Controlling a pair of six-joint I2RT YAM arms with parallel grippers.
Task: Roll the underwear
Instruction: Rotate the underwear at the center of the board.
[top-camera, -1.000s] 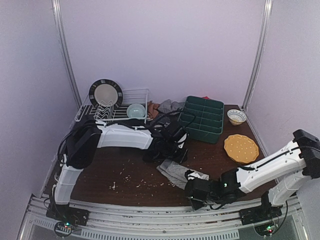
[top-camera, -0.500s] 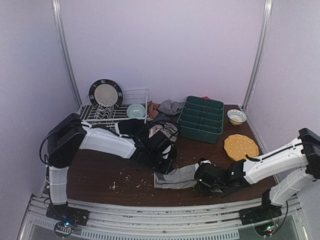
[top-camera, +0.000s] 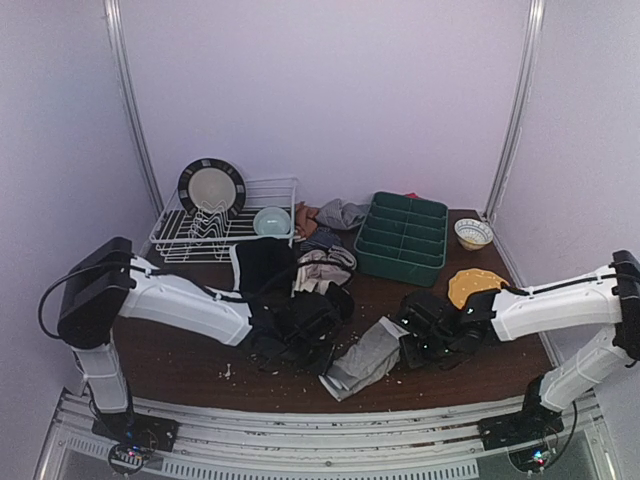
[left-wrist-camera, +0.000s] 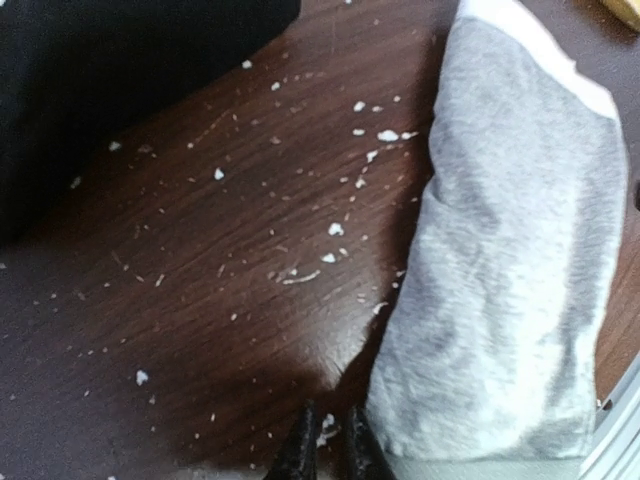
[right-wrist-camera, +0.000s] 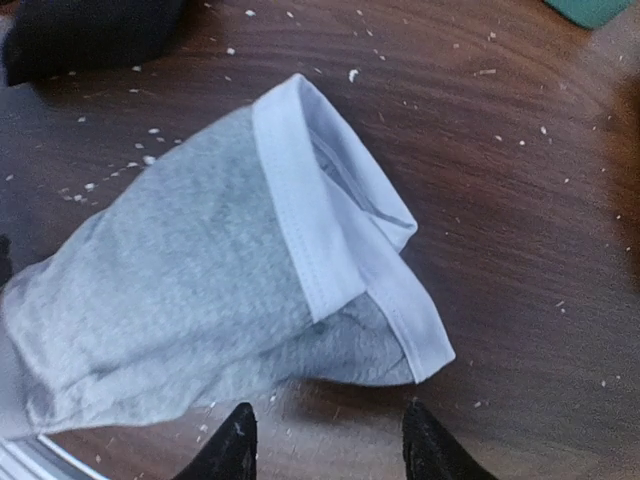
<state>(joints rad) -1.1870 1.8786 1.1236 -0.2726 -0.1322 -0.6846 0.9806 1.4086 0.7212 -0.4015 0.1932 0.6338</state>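
A light grey underwear with a white waistband lies slantwise on the brown table; it shows in both wrist views. My right gripper stands open just short of the waistband end, with nothing between its fingers. My left gripper is shut, tips low on the table beside the garment's other end, not holding it. A black underwear lies under the left arm. A striped and beige pile sits to the right of it.
A white dish rack with a plate and a teal bowl stands back left. More cloth lies beside a green tray. A small bowl and a yellow plate are at right. Crumbs litter the table.
The right gripper dragged the grey underwear rightwards and back, then opened and let it go. The left gripper came forward from the cloth pile to the garment's near end and shut.
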